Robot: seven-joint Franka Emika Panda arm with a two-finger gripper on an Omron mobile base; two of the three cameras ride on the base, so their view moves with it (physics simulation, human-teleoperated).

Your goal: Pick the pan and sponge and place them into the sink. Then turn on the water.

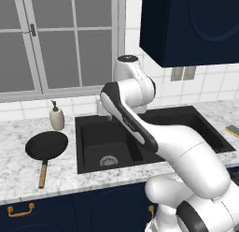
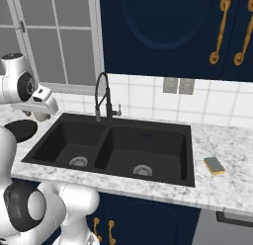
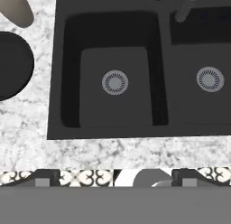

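The black pan lies on the marble counter left of the sink, its wooden handle pointing toward the front edge. Its rim also appears as the pan and the pan. The yellow, grey-topped sponge rests on the counter right of the sink; it is the sponge at the picture's right edge. My gripper hangs high over the left basin of the sink, open and holding nothing. No water shows at the faucet.
A white soap dispenser stands behind the pan by the window sill. Dark blue wall cabinets hang above the sink's right side. My own arm crosses in front of the sink in the left base view.
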